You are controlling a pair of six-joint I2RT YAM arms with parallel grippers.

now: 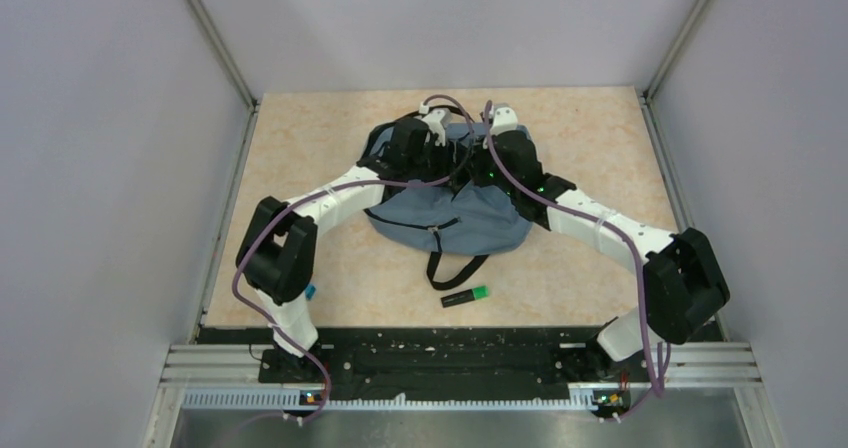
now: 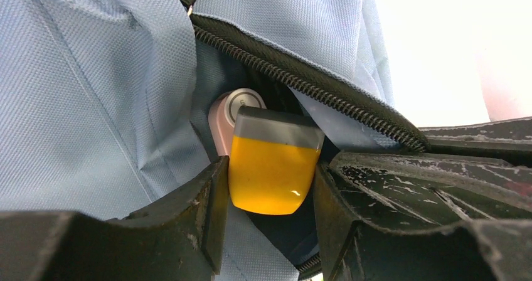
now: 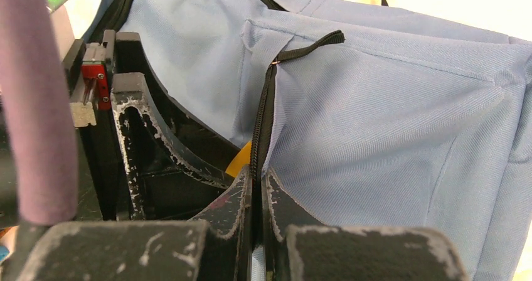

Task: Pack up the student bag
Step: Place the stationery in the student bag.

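Left wrist view: left tool (image 2: 271, 199) clamps a yellow block (image 2: 273, 162) at the student bag (image 2: 94, 93) mouth, right tool (image 3: 258, 196) pinches its edge, and a marker (image 1: 466, 295) lies unpacked.

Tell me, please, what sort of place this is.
Probably a robotics lab test cell: grey partition walls enclose a table with a metal rail along its near edge and a student bag on it.

Soft slate-blue fabric backpack (image 1: 470, 223) lies flat on the bench, centred and toward the far side, front pocket facing up with its black pocket zipper (image 1: 432, 224) closed. A black strap loop (image 1: 431, 271) trails off the near edge. Main zipper (image 2: 301, 80) is open at the far end, and a yellow grey-capped block (image 2: 271, 168) sits in the mouth. The fabric is slack and creased.
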